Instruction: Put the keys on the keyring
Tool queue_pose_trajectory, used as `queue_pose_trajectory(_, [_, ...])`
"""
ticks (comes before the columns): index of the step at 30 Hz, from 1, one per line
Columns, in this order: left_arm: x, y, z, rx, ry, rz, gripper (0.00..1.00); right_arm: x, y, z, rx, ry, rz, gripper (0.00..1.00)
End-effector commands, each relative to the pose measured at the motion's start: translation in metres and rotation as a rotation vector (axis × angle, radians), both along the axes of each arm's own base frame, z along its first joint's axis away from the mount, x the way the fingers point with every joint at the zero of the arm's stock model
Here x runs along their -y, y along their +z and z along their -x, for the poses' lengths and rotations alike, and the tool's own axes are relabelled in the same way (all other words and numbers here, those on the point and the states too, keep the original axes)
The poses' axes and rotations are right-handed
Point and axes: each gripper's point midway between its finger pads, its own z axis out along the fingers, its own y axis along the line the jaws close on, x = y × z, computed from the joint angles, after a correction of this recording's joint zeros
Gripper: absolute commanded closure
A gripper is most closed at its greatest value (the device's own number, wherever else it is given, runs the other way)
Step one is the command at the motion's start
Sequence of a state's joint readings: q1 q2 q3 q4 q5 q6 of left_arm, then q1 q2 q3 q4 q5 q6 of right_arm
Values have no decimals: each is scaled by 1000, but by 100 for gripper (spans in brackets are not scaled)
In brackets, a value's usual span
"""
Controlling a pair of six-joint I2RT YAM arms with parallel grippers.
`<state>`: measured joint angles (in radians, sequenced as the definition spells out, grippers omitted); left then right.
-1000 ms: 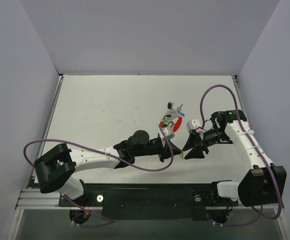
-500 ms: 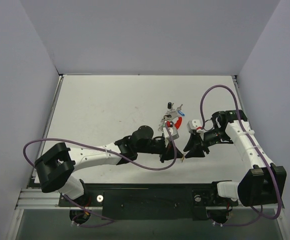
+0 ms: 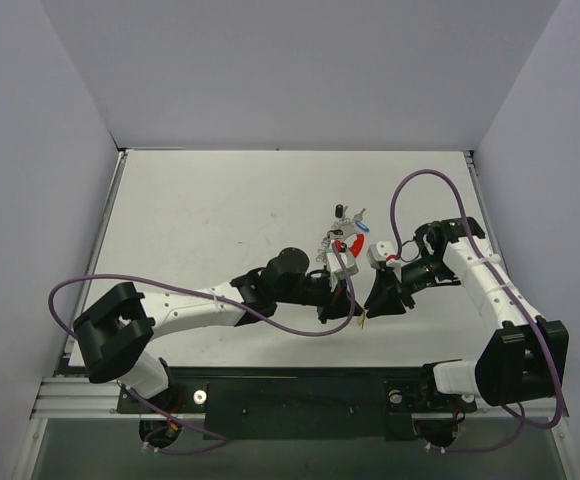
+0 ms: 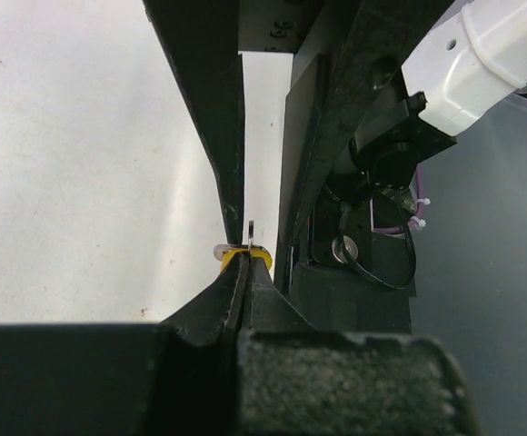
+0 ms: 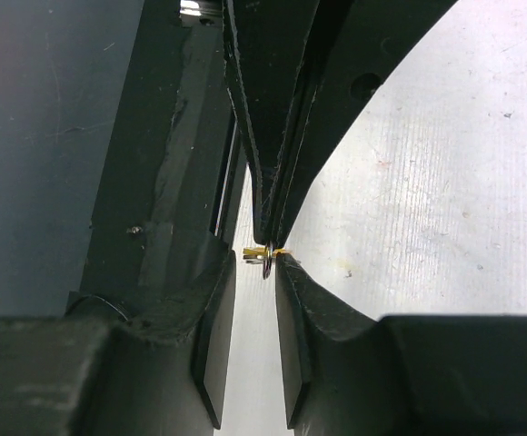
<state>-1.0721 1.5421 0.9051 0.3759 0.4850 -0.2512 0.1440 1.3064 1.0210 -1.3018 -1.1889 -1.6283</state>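
Yellow key (image 4: 245, 257) is pinched in the left claw (image 4: 243, 269), jaws shut tight on it. Its free end pokes toward the right claw (image 5: 256, 265), whose jaws stand apart, straddling that end; contact not visible. The key shows edge-on, long axis unclear. Keyring (image 3: 346, 243) lies on the table (image 3: 190, 220) beyond both claws, nearer the left arm. No readable writing.

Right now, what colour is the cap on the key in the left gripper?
Yellow; the key cap shows best in the left wrist view.
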Motion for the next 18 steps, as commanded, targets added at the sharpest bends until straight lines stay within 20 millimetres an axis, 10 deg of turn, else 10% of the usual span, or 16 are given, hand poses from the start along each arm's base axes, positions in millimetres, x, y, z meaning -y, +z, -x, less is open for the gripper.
queue_pose_trajectory(1, [8,29,-3,27,-23,70,100,1,16,34,-178,16,5,79])
queue_pose_trajectory(18, [10,18,-2,-24,-49,27,100,0,16,34,-191,31,12,100])
